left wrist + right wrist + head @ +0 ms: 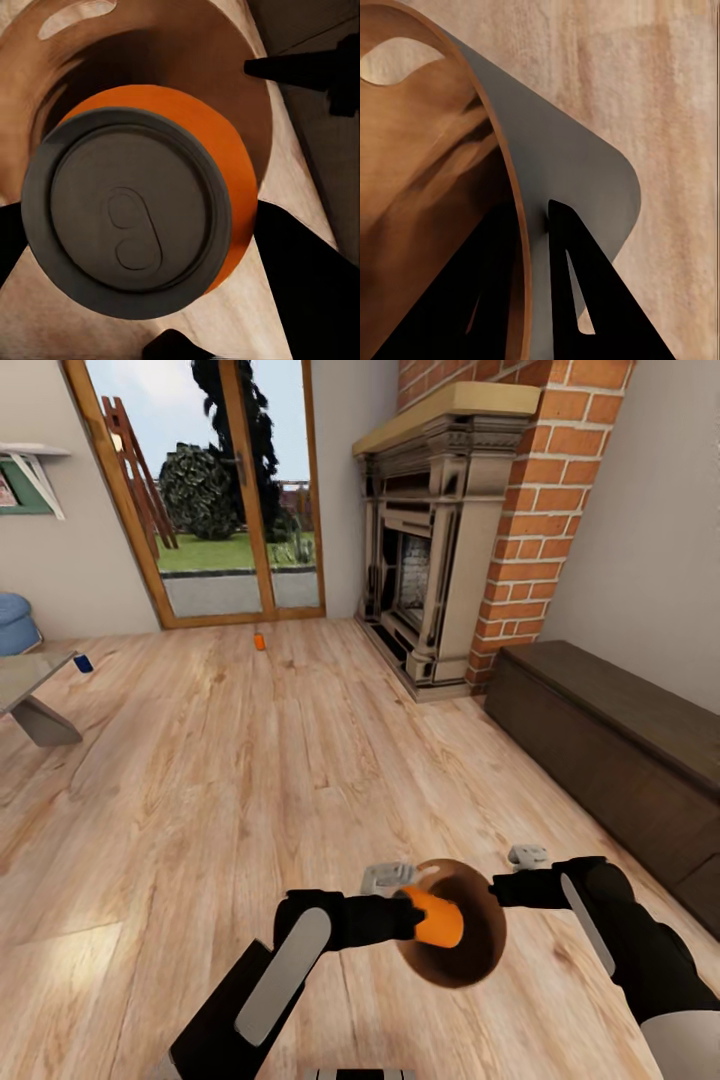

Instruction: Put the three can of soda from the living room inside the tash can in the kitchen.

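Nearest the camera, in the head view, the left gripper [418, 913] holds an orange soda can [439, 918] at the mouth of the trash can [462, 960], which is tipped so its brown-copper inside faces the camera. The fingers themselves are mostly hidden behind the can there; the left wrist view looks straight at the can's grey top [127, 221], with dark finger shapes at either side, so the jaws are pinching the can. The right gripper [534, 225] grips the bin's rim, one finger inside the copper wall and one on the grey outer wall [577, 172], jaws pressed onto that wall. The bin's base is hidden from the head camera.

To the right a dark wooden bench [610, 740] runs along the wall, cut off by the frame edge. Beyond stands the brick fireplace [450, 530]. Far off, a second orange can [259, 642] lies on the plank floor near the glass doors [215, 490], too small for detail. A dark blue can [83, 663] sits by the edge of a low table [30, 685], partly cut off at left
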You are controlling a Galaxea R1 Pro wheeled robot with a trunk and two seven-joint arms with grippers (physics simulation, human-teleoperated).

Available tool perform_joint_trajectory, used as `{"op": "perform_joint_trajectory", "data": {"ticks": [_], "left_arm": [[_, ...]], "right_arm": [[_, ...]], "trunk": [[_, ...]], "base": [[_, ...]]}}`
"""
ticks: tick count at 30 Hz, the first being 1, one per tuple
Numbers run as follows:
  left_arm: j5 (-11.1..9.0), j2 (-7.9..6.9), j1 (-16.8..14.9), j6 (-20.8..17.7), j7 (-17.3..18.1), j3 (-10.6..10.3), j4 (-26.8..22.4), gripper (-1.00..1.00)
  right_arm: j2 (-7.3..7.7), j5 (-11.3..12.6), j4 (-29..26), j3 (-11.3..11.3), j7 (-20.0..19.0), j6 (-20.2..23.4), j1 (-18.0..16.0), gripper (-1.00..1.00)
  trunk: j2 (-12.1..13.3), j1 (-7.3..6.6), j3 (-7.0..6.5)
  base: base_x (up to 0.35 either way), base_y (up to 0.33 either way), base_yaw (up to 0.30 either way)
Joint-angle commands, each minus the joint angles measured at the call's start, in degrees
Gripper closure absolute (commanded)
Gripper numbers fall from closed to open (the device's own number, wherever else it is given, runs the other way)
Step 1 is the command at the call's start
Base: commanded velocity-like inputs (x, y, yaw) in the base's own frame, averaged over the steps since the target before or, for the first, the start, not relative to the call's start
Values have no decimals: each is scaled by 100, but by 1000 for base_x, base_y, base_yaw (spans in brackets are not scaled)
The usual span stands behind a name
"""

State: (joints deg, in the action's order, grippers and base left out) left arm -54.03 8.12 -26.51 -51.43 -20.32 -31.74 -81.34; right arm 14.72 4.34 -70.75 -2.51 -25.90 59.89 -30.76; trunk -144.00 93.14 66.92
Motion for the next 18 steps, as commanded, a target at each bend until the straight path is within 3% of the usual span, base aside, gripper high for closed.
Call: {"op": "perform_joint_trajectory", "data": {"ticks": [1, 5, 6, 11, 15, 18], "left_arm": [[-13, -1, -1, 4, -62, 0, 78, 100], [-11, 1, -24, 22, -171, 1, 317, 100], [-9, -1, -31, 28, -186, 1, 394, 100], [-8, -3, -76, 67, -189, 1, 728, 100], [-4, -2, -88, 84, -178, -5, 817, 100], [11, -22, -90, 95, -186, -7, 949, 100]], "right_arm": [[-2, 58, -13, -15, 23, 11, 3, 100], [-39, 71, -30, -77, 61, 11, 46, 100], [-134, 66, -33, -139, 69, 11, 65, 100], [-307, 75, -35, -243, 73, 11, 85, 100], [-671, 57, -26, -259, 83, 11, 86, 100], [-740, 58, -26, -255, 82, 11, 84, 100]], "trunk": [[1, -3, -23], [7, -13, -112], [8, -16, -134], [15, -28, -245], [20, -39, -333], [24, -46, -400]], "base": [[0, 0, 0], [0, 0, 0], [0, 0, 0], [0, 0, 0], [0, 0, 0], [0, 0, 0]]}}
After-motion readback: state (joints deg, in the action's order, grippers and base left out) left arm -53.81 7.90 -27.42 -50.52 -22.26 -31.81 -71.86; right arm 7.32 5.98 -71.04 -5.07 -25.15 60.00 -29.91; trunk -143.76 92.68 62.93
